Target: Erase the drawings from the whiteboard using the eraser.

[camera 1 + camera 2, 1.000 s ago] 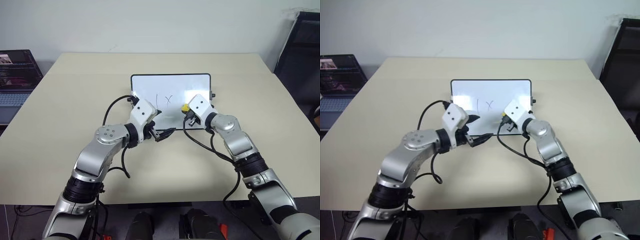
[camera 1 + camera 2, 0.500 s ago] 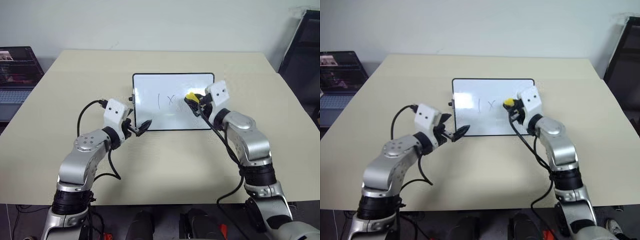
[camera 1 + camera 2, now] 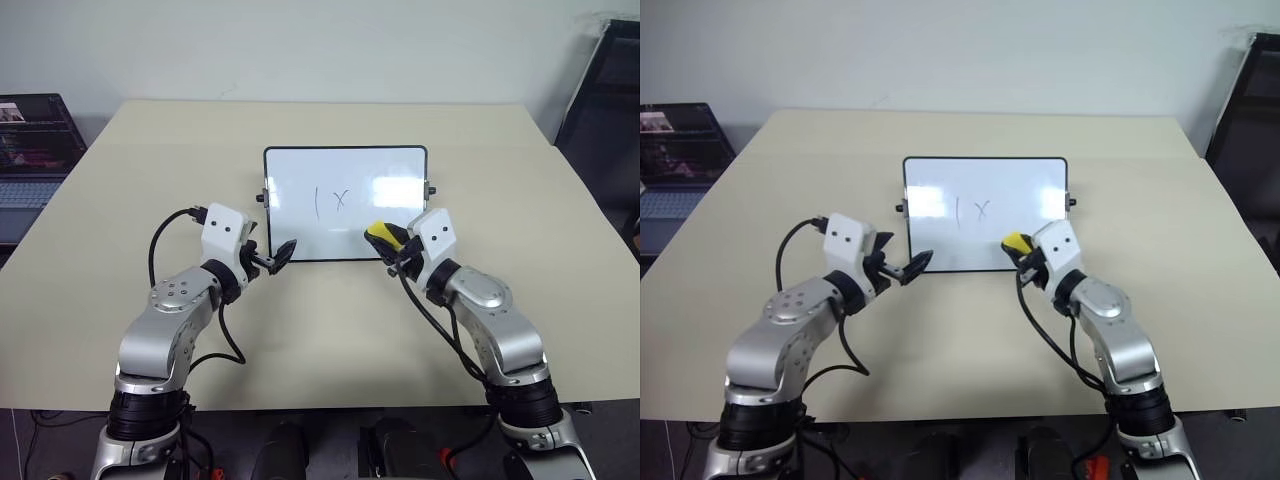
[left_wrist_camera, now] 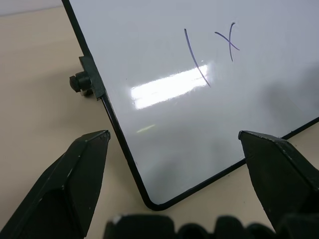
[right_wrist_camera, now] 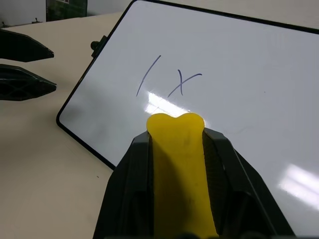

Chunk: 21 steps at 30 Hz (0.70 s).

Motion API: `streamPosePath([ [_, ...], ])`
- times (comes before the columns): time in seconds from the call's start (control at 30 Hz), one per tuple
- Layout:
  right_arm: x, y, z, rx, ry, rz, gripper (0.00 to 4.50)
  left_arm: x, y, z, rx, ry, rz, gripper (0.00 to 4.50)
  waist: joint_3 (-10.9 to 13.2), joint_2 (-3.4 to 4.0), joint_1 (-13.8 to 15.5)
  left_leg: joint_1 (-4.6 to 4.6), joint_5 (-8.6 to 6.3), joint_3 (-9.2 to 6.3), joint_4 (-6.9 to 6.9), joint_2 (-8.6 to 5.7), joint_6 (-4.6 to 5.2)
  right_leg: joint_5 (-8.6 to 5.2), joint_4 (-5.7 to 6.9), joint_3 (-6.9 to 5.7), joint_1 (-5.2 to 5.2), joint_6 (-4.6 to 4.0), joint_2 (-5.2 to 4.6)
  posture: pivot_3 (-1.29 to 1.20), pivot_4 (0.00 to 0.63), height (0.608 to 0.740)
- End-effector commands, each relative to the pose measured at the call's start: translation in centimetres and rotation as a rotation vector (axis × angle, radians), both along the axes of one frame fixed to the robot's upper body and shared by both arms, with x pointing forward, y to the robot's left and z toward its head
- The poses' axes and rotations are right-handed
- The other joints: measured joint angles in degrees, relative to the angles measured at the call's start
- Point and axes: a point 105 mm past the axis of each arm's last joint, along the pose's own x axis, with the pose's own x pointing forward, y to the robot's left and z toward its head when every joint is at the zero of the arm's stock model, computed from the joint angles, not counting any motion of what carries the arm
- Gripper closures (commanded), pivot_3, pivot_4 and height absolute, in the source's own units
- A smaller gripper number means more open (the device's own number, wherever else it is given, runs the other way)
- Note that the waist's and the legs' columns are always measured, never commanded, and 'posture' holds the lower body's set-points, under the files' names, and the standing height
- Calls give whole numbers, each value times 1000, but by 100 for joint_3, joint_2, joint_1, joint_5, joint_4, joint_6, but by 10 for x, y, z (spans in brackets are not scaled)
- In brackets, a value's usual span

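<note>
The whiteboard (image 3: 380, 170) stands tilted back in the middle of the table, black-framed. The drawings (image 3: 318, 203), a thin vertical line and a small "x" (image 4: 229, 40), sit left of the board's centre. My right gripper (image 3: 388, 243) is shut on the yellow eraser (image 3: 380, 234) over the board's near edge, right of the marks. In the right wrist view the eraser (image 5: 179, 164) sticks out between the black fingers, short of the strokes (image 5: 148, 74). My left gripper (image 3: 278, 254) hovers open at the board's near left corner, its fingers (image 4: 75, 174) spread wide with nothing between them.
The beige table (image 3: 330, 340) has free room on every side of the board. Small black knobs (image 3: 261, 197) stick out from the board's short sides. A laptop (image 3: 30, 140) sits off the table's far left, and a dark chair (image 3: 605, 90) stands at the far right.
My right gripper has drawn the eraser back from over the board toward its near edge. The left arm moved left a second ago and has since kept still. The marks look unchanged.
</note>
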Motion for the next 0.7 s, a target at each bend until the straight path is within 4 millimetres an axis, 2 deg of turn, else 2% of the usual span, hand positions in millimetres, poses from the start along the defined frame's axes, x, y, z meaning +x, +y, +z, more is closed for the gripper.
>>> streamPosePath([
  [0.03, 1, 3, 14, 15, -79, 0, 3500, -1, -1, 15, 0, -67, -2, 0, 0, 0, 5, 0, 0, 0, 0, 0, 0, 0, 0, 0, 0, 0, 0, 0, 150, 740],
  [0.17, 9, 11, 23, -1, -122, 28, 3502, 2, -1, 14, 0, -68, -6, 0, 0, 0, -1, 1, 0, 3, 1, -1, 0, 0, 0, 2, 0, 0, 0, 0, 150, 740],
  [0.3, 34, 33, 36, -88, -189, 67, 3503, 5, -3, 10, 5, -63, -20, 0, 0, 0, -35, 8, 0, 8, 2, -1, 0, 0, 9, 2, 1, 0, 1, 0, 150, 740],
  [0.47, 59, 54, 36, -179, -212, 105, 3503, 7, -7, 9, 14, -64, -39, 0, 0, 0, -30, 10, 0, 6, 1, 1, 0, 0, 11, 1, 1, -1, 1, 0, 150, 740],
  [0.63, 93, 57, 33, -262, -202, 26, 3503, 9, -12, 11, 27, -79, -59, 0, 2, -1, -21, 4, 0, 10, 4, -3, 0, 1, 6, 2, -1, -2, -4, 0, 150, 740],
  [0.7, 100, 54, 28, -289, -180, 16, 3503, 10, -11, 11, 31, -83, -61, 0, 1, -1, -7, 5, 0, 5, 5, -2, 0, 1, 9, 0, 0, -3, -4, 0, 150, 740],
])
